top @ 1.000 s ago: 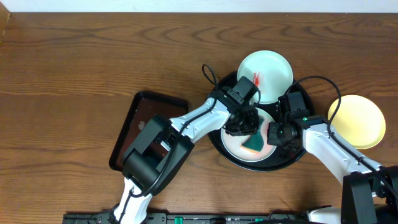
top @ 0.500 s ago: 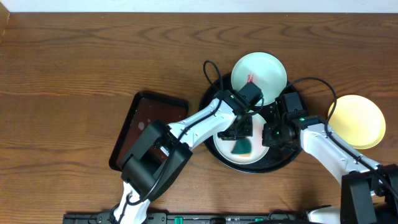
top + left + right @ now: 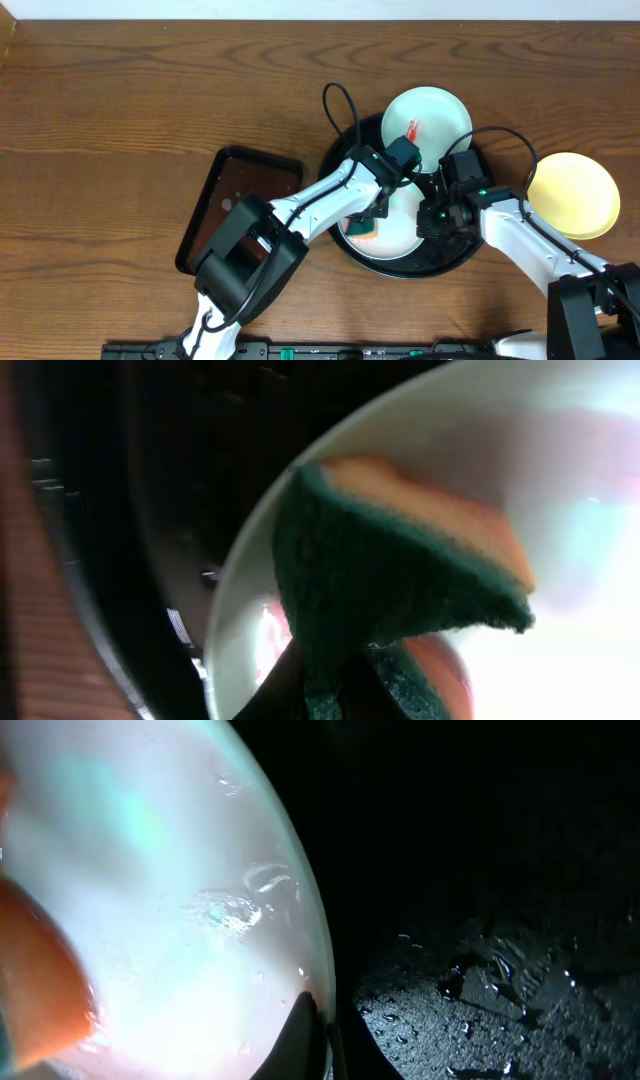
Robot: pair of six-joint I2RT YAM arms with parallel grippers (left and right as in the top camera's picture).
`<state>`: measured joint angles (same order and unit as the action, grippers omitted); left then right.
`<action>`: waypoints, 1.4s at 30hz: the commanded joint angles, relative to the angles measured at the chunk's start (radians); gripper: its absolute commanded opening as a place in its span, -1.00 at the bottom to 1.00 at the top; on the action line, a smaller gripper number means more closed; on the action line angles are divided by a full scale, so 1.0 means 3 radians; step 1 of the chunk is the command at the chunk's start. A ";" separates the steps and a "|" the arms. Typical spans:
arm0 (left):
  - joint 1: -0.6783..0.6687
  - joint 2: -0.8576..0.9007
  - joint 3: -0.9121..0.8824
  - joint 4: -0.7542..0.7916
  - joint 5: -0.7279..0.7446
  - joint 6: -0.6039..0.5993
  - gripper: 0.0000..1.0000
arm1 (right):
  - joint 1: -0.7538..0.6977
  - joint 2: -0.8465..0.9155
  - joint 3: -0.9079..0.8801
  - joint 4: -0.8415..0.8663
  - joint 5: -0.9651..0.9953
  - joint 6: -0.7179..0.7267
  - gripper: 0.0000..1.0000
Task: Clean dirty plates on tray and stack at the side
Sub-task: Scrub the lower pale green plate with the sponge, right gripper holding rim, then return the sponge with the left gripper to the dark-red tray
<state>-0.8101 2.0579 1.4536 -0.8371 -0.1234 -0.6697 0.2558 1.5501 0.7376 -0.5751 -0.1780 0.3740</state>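
Green-backed sponge [image 3: 390, 575], clamped in left gripper [image 3: 371, 214] jaws, rests on the plate [image 3: 404, 232]; right gripper [image 3: 429, 218] jaws pinch its rim. Wipe flat, rim steadied.

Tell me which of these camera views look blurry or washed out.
Overhead: sharp, evenly lit. Left wrist: sponge close and soft-edged, plate under it blown out by glare. Right wrist: plate overexposed and blurred, wet tray very dark.

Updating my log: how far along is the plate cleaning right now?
Seemingly done: the yellow plate lies off the tray, no smear visible. In hand: the left gripper presses a sponge on the middle plate while the right gripper pinches its rim. Remaining: the smeared plate, then stacking.
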 commanded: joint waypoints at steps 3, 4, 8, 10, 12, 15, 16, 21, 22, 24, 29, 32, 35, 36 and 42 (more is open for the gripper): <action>0.0197 0.0242 -0.0225 -0.0151 -0.1750 0.0207 -0.85 | -0.0039 0.0113 -0.0126 -0.0093 0.0712 -0.0052 -0.98; 0.0197 0.0242 -0.0225 -0.0149 -0.1804 0.0249 -0.84 | -0.0039 0.0113 -0.0130 -0.0094 0.0716 -0.0052 -0.98; 0.0197 0.0242 -0.0225 -0.0148 -0.1910 0.0313 -0.85 | -0.0039 0.0113 -0.0134 -0.0089 0.0717 -0.0052 -0.98; 0.0197 0.0242 -0.0225 -0.0149 -0.1923 0.0313 -0.85 | -0.0039 0.0113 -0.0134 -0.0092 0.0717 -0.0052 -0.98; 0.0197 0.0240 -0.0225 -0.0151 -0.1924 0.0313 -0.85 | -0.0041 0.0113 -0.0135 -0.0092 0.0717 -0.0052 -0.98; 0.0197 0.0229 -0.0220 -0.0164 -0.1923 0.0313 -0.85 | -0.0039 0.0113 -0.0135 -0.0090 0.0717 -0.0051 -0.97; 0.0197 0.0221 -0.0215 -0.0178 -0.1921 0.0312 -0.84 | -0.0039 0.0113 -0.0135 -0.0090 0.0717 -0.0052 -0.98; 0.0197 0.0113 -0.0084 -0.0337 -0.1712 0.0310 -0.84 | -0.0039 0.0113 -0.0135 -0.0103 0.0716 -0.0051 -0.98; 0.0197 0.0069 -0.0041 -0.0370 -0.1617 0.0310 -0.84 | -0.0039 0.0113 -0.0135 -0.0102 0.0716 -0.0051 -0.98; 0.0197 -0.0037 0.0019 -0.0415 -0.1425 0.0310 -0.83 | -0.0039 0.0113 -0.0135 -0.0100 0.0716 -0.0051 -0.98; 0.0240 -0.0470 0.0037 -0.0465 -0.0959 0.0310 -0.83 | -0.0039 0.0113 -0.0134 -0.0100 0.0716 -0.0052 -0.98; 0.0334 -0.0763 0.0037 -0.0528 -0.0701 0.0310 -0.83 | -0.0041 0.0113 -0.0134 -0.0074 0.0716 -0.0053 -0.98; 0.0528 -0.1077 0.0037 -0.0689 -0.0430 0.0310 -0.83 | -0.0042 0.0113 -0.0134 0.0008 0.0703 -0.0136 -0.98; 0.0593 -0.1144 0.0037 -0.0741 -0.0394 0.0310 -0.83 | -0.0042 0.0113 -0.0134 0.0034 0.0699 -0.0177 -0.98; 0.1153 -0.1381 -0.0050 -0.1043 -0.0198 0.0314 -0.84 | -0.0042 0.0113 -0.0134 0.0224 0.0608 -0.0448 -0.95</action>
<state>-0.5285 1.6474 1.4647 -1.1339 -0.2302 -0.5781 0.2543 1.5490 0.7357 -0.5289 -0.0929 0.3084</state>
